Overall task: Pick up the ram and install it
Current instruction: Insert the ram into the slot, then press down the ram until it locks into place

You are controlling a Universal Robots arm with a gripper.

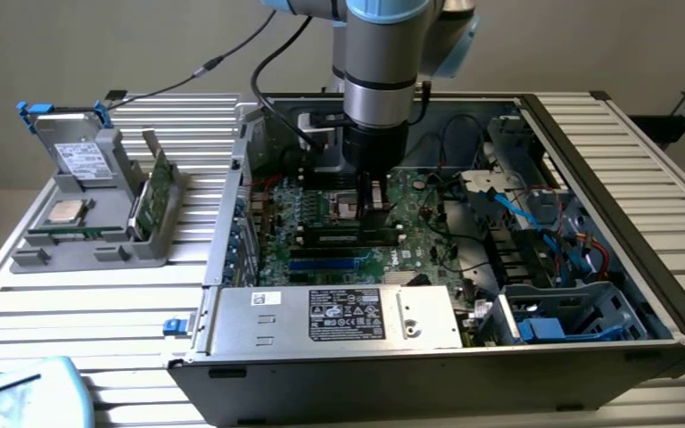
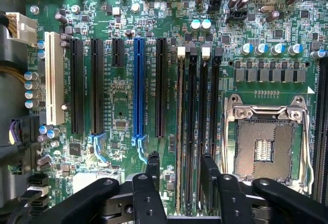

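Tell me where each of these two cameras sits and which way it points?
Exterior view: off the arm, above and in front of the open computer case, looking down at it; the arm and its tool show.
Wrist view: on the arm's wrist, looking straight down on the motherboard; the open tool shows.
Shared: the motherboard, its memory slots and the tool.

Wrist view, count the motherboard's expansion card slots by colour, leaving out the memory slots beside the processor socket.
White slot: 1
Blue slot: 1
Black slots: 4
Total: 6
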